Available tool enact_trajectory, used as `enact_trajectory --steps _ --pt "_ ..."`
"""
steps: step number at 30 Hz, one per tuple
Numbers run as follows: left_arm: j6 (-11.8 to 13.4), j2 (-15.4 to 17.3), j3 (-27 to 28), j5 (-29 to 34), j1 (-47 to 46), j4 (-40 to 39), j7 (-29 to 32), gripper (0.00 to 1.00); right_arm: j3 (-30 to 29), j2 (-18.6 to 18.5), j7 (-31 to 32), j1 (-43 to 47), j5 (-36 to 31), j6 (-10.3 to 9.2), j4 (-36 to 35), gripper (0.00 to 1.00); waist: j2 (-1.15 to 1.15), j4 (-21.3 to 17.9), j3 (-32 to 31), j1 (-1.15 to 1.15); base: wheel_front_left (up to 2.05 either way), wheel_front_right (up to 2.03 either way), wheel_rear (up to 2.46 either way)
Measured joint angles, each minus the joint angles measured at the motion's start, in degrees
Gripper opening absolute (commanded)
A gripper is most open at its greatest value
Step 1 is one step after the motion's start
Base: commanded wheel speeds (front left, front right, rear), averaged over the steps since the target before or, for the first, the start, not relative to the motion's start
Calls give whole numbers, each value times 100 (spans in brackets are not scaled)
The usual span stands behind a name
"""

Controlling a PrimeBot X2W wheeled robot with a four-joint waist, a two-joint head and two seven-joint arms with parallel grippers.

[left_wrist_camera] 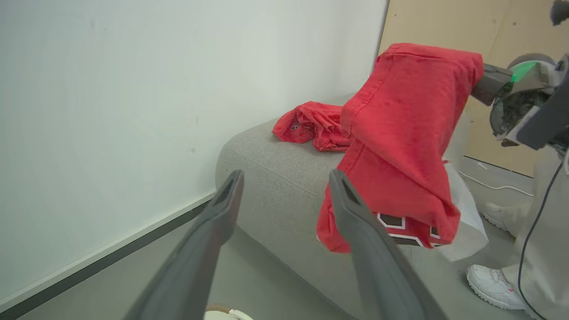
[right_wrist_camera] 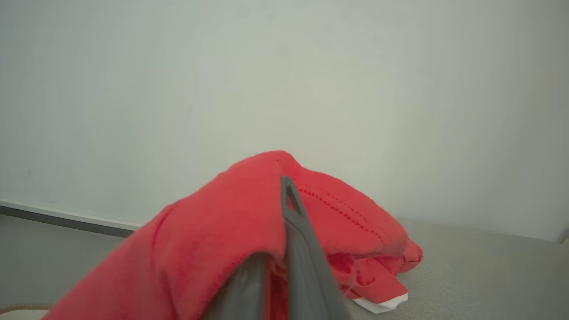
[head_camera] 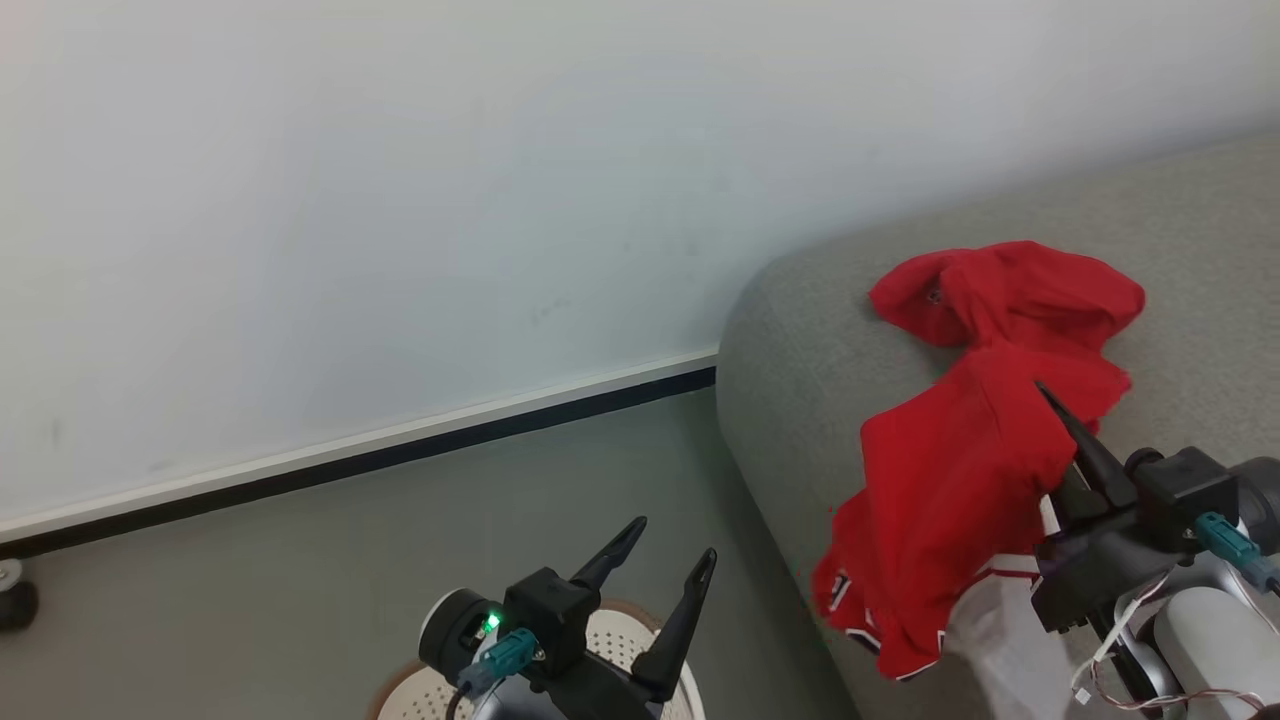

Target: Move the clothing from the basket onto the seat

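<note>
The right pincer (head_camera: 1046,393) is clenched on a red jersey (head_camera: 950,480), which hangs from it over the rounded near edge of the sofa (head_camera: 800,330), its black-and-white printed hem lowest. A second red jersey (head_camera: 1010,290) lies crumpled on the sofa, further back. The left pincer (head_camera: 672,542) stands released and empty off the sofa's end, above the basket (head_camera: 612,632) on the floor beside the sofa

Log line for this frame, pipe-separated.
left gripper open, empty, above basket | right gripper shut on jersey by sofa edge | second jersey on sofa
</note>
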Motion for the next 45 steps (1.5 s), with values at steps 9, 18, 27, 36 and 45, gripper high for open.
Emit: enact_trajectory --steps 9,18,27,36,45 --pt "2 -55 -210 52 -1 22 -47 100 -103 -212 7 268 -1 -107 -597 0 0 -244 84 0 0 0 0" --pt "59 -55 -314 168 -38 -115 -47 100 -355 -393 278 -465 -1 -114 -764 0 0 -178 471 0 0 0 0" --pt "110 84 -264 415 -407 -408 -38 100 -860 -512 698 -2664 68 53 -40 0 0 1 1102 1 0 0 0" --pt "159 175 -219 593 -844 -842 20 100 -1257 -923 1023 -4114 134 63 1076 0 1 213 1827 2 0 0 0" --pt "210 311 -223 914 -1240 -1326 122 100 -1514 -1124 1074 -4490 203 47 1948 0 1 339 2596 2 0 0 0"
